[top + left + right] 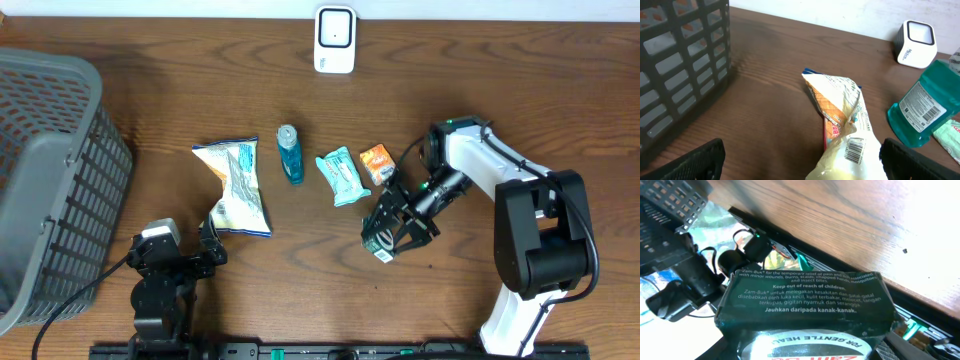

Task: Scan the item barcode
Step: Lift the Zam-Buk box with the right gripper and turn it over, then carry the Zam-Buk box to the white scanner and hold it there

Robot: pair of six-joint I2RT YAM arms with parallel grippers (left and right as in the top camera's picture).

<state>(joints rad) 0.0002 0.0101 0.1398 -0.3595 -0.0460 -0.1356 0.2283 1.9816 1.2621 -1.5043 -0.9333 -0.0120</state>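
Along the left edge of the bench stands a grey basket; right of it, at the near edge, the left pincer is spread wide and holds nothing, its tips just short of a bag. Right of the bag lie a bottle and a teal packet, each apart from its neighbour; the scanner stands at the far edge, behind them. An orange packet lies just beside the teal packet. Furthest right, the right pincer is pinching a dark green box, the item in hand; the box is near the front of the bench, well apart from the scanner; whether it is clear of the surface cannot be told.

Status, as judged: grasp done; scan not yet done. Remaining: carry the box to the scanner; turn the barcode toward its window. The face in the right wrist view carries printed text only, no barcode; a white label at the box's near end may be it, but is too small to confirm.
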